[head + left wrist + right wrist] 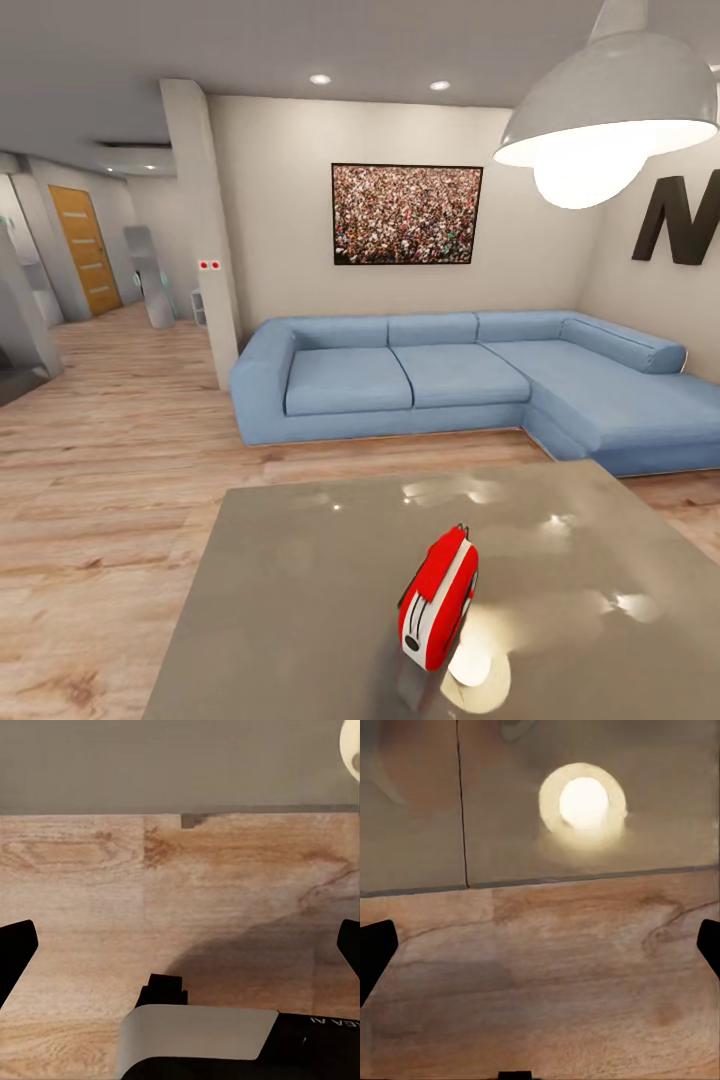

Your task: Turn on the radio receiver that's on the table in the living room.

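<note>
On the table (300,590): radio receiver (438,598) edge-on, dial hidden | left tool (180,949), right tool (540,952) spread apart

blue sofa (470,385), wood floor (110,470), pendant lamp (610,110)

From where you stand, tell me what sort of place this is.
A living room, most likely: a light-blue L-shaped sofa sits under a framed crowd photograph, with a low glossy grey table carrying a small red radio on wood flooring.
</note>
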You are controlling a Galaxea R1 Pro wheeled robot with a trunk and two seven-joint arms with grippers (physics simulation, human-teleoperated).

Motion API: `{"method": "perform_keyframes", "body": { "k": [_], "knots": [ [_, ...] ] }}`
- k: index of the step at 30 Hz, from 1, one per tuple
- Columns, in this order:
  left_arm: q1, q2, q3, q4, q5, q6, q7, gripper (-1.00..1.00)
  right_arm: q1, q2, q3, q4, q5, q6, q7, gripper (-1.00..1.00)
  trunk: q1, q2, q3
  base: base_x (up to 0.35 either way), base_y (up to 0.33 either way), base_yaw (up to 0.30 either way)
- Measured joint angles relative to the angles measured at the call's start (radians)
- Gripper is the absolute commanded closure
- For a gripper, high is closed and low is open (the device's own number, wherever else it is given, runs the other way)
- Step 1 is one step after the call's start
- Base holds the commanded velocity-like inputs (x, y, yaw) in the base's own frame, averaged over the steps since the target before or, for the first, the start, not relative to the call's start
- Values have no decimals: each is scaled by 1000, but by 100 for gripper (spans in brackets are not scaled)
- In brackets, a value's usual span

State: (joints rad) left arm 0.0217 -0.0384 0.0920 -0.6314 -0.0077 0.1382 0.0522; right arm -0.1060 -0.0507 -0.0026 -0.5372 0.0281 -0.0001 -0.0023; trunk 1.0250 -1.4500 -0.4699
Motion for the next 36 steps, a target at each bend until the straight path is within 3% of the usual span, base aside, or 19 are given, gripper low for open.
{"method": "perform_keyframes", "body": {
  "k": [4, 9, 12, 15, 18, 25, 27, 30, 32, 36],
  "knots": [
    [0, 0, 0, 0, 0, 0, 0, -100, 0, 6, 0, -175, -1, 48, -15, -100, 0, 0, 0, 0, 0, 0],
    [0, 0, 0, 0, 0, 0, 0, -100, 0, 10, -1, -427, -14, 349, -15, -100, 0, 0, 0, 0, 0, 0],
    [1, 0, 0, 0, 0, 0, 0, -100, 0, 14, 0, -534, -19, 438, -13, -100, 0, 0, 0, 0, 0, 0],
    [0, 0, 0, 0, 0, 0, 0, -100, 0, 25, 4, -583, -23, 479, -12, -100, 0, 0, 0, 0, 0, 0],
    [0, 0, 0, 0, 0, 0, 0, -100, 0, 41, 32, -643, -26, 529, -11, -100, 0, 0, 0, 0, 0, 0],
    [0, 0, 0, 1, 0, 0, 0, -100, 0, 59, 140, -724, -27, 590, -10, -100, 0, 0, 0, 0, 0, 0],
    [0, 0, 0, 0, 0, 0, 0, -100, 0, 64, 163, -785, -27, 599, -10, -100, 0, 0, 0, 0, 0, 0],
    [0, 0, 0, 1, 0, 0, 0, -100, 0, 81, 177, -848, -27, 645, -10, -100, 0, 0, 0, 0, 0, 0],
    [0, 0, 0, 0, 0, 0, 0, -100, -5, 109, 184, -916, -27, 709, -10, -100, 0, 0, 0, 0, 0, 0],
    [0, 0, 0, 0, 0, 0, 0, -100, -53, 125, 186, -943, -26, 735, -11, -100, 0, 0, 0, 0, 0, 0]
  ]
}}
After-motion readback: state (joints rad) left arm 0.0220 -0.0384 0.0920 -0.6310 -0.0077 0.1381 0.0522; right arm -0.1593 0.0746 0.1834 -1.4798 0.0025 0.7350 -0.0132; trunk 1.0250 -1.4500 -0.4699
